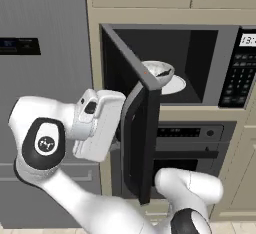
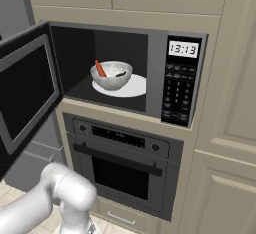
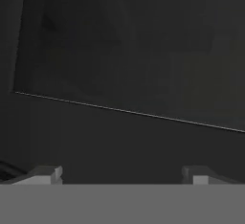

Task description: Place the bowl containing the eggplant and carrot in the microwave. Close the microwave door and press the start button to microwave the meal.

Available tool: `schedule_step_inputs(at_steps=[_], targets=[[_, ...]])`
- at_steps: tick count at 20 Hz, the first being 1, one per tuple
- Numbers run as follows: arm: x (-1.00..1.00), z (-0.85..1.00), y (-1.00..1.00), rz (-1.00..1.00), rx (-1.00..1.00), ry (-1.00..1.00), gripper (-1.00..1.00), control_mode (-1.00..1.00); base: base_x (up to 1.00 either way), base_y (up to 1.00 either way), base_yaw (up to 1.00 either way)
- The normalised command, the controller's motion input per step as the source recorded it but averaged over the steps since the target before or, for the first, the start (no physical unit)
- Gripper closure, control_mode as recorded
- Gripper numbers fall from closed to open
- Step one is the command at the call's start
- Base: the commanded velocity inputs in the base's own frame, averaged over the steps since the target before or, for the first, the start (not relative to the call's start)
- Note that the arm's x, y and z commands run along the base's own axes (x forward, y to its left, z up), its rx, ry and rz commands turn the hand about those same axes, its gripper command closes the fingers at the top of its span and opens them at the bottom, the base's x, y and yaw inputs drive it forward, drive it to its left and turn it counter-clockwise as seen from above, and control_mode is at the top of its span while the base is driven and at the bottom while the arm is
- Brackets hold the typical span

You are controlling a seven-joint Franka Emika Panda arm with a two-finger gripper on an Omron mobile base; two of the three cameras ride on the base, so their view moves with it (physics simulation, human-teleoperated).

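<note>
The microwave (image 2: 125, 38) stands open. Inside it, the grey bowl (image 2: 111, 74) rests on the white turntable plate (image 2: 132, 87). The orange carrot (image 2: 100, 68) and the dark eggplant (image 2: 120, 74) lie in the bowl (image 1: 159, 72). The microwave door (image 1: 141, 138) swings out toward me, seen nearly edge-on, with its curved handle (image 1: 125, 133) on the outer side. My gripper (image 3: 122, 175) is open and holds nothing. Its fingertips (image 3: 45, 174) are close to the door's dark outer face (image 3: 124, 50). The white hand (image 1: 97, 128) sits just left of the door.
The keypad and display (image 2: 180, 83) are on the microwave's right side. An oven with a horizontal handle (image 2: 122, 160) sits below it. Beige cabinets (image 2: 235, 103) surround them, and a grey fridge (image 1: 40, 78) stands to the left.
</note>
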Motion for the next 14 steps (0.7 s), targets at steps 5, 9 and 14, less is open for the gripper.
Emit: schedule_step_inputs(at_steps=[5,9,14], targets=[[-0.01,-0.19,-1.0,0.0,0.11,0.02,-1.0,-1.0,0.0,0.0,0.0],[-0.05,-0.46,-1.0,-0.04,0.0,0.04,-1.0,-1.0,0.0,0.0,0.0],[0.34,-0.11,-1.0,-0.01,0.0,0.0,-1.0,-1.0,0.0,0.0,0.0]])
